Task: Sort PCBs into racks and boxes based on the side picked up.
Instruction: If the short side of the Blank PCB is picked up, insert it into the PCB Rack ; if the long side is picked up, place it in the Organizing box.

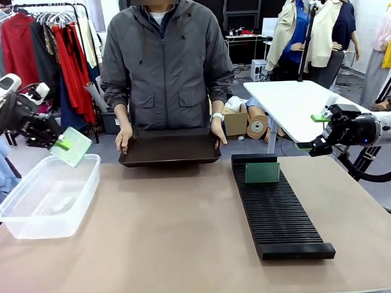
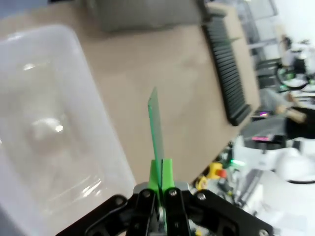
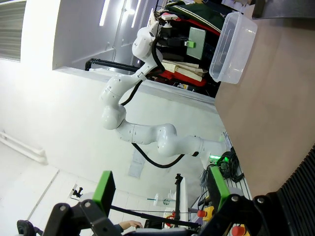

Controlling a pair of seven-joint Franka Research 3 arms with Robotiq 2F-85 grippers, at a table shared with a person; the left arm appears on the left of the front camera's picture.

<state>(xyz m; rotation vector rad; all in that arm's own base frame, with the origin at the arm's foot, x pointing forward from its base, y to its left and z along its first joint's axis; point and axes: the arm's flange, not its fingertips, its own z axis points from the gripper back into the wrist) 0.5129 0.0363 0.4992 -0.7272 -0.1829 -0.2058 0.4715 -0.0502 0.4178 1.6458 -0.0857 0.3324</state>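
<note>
The rack (image 1: 279, 208) runs lengthwise away; left hand (image 1: 60, 144) clamps a tilted PCB (image 1: 73, 146) above the tub (image 1: 48, 195); right hand (image 1: 320, 129) gapes empty.

tray (image 1: 170, 151): held dark in the person's two hands at the far middle of the table, well apart from both claws, between them
table (image 1: 160, 239): spreading tan beneath both claws
white table (image 1: 291, 103): standing just behind the right claw
clothes rack (image 1: 48, 36): hanging red and grey garments behind the left claw
cardboard box (image 1: 235, 123): sitting on the floor, left of the right claw
</note>
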